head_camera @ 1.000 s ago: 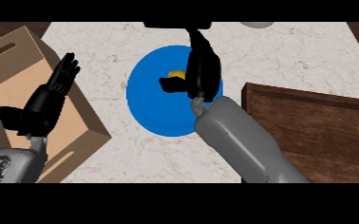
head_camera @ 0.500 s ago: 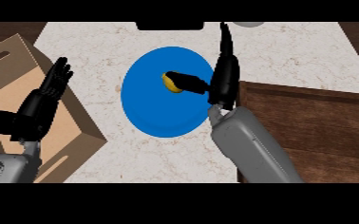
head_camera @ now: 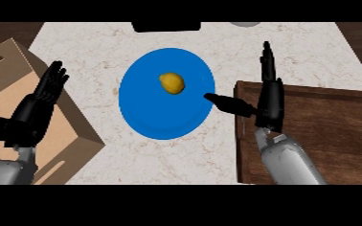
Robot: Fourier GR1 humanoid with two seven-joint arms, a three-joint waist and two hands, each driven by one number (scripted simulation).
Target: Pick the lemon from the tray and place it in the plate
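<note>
The yellow lemon [head_camera: 172, 83] lies on the blue plate [head_camera: 152, 115], a little above the plate's middle, with nothing touching it. My right hand [head_camera: 269, 100] is open over the left edge of the dark wooden tray [head_camera: 318, 124], to the right of the plate; its fingers point up and its thumb points left toward the plate's rim. My left hand [head_camera: 35, 107] rests open at the left edge, fingers up, over a tan open box.
A tan open box [head_camera: 53, 139] lies at the left under my left hand. A black object [head_camera: 167, 27] and a grey round thing [head_camera: 245, 24] sit at the counter's far edge. Pale marble counter [head_camera: 191, 158] surrounds the plate.
My right hand has let go of the lemon and drawn back to the right, off the plate and over the tray's edge. The lemon stays on the plate. The left hand has not moved.
</note>
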